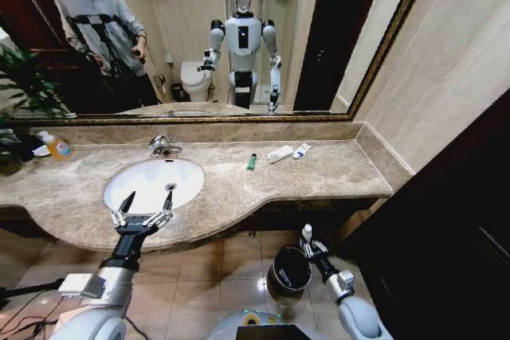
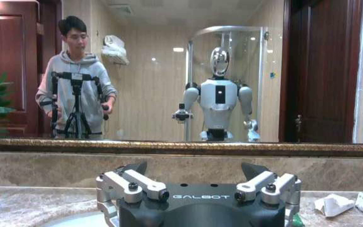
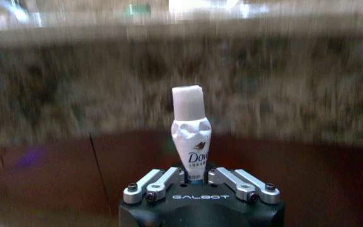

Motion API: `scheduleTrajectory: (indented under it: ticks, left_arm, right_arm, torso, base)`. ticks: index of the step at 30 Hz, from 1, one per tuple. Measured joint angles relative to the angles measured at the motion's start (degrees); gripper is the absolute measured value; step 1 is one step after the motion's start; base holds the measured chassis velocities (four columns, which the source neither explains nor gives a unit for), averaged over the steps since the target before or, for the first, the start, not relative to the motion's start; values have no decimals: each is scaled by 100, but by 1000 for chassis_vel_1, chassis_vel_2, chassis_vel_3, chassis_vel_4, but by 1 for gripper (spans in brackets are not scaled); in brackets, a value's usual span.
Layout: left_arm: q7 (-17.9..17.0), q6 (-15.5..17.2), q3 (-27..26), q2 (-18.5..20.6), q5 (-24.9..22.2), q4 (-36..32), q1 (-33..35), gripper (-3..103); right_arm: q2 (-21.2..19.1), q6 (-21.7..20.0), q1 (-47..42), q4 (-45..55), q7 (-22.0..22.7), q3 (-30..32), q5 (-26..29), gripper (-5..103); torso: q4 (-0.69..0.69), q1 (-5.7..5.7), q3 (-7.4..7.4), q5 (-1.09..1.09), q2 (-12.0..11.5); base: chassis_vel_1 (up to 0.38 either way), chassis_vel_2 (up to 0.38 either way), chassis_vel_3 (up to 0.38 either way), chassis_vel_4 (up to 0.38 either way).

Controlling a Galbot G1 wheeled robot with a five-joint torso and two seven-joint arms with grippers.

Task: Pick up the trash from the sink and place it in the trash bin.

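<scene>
Right gripper point(image 1: 307, 243) clamps white tube point(image 3: 191, 132) beside bin rim point(image 1: 290, 252); left gripper point(image 1: 148, 200) spread at sink edge point(image 1: 119, 209).

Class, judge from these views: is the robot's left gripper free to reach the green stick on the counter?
Probably yes: the left gripper is open over the sink, holding nothing, and bare counter lies between it and the green stick.

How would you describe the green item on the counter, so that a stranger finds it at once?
Start at the white sink in the marble counter and move toward the right wall. The green stick lies first, before two white tubes; it alone is green and dark-tipped.
</scene>
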Motion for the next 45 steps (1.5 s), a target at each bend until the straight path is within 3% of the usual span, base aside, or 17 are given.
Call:
scheduleTrajectory:
  ticks: [9, 14, 21, 28, 32, 45]
  left_arm:
    - [0, 0, 0, 0, 0, 0, 0, 100]
    - [0, 0, 0, 0, 0, 0, 0, 100]
    - [0, 0, 0, 0, 0, 0, 0, 100]
    - [0, 0, -1, 0, 0, 0, 0, 100]
    - [0, 0, 0, 0, 0, 0, 0, 100]
    - [0, 0, 0, 0, 0, 0, 0, 100]
  right_arm:
    - [414, -84, 812, -1776, -93, -213, -848, 14]
    - [783, -240, 1452, -2648, -92, -224, -1811, 14]
    - [1003, -157, 2238, -3864, -37, -205, -2513, 14]
    - [1085, -88, 2650, -4623, 87, -164, -2790, 14]
    - [1124, -69, 3072, -5579, 270, -124, -2966, 14]
    - [1155, -196, 3313, -5973, 345, -129, -3009, 14]
  torso:
    - [0, 0, 0, -1, 0]
    - [0, 0, 0, -1, 0]
    - [0, 0, 1, 0, 0]
    - [1, 0, 0, -1, 0]
    - [0, 0, 1, 0, 0]
    - [0, 0, 0, 0, 0]
  base:
    - [0, 0, 0, 0]
    - [0, 0, 0, 0]
    - [0, 0, 0, 0]
    - [0, 0, 0, 0]
    - [0, 0, 0, 0]
    - [0, 0, 0, 0]
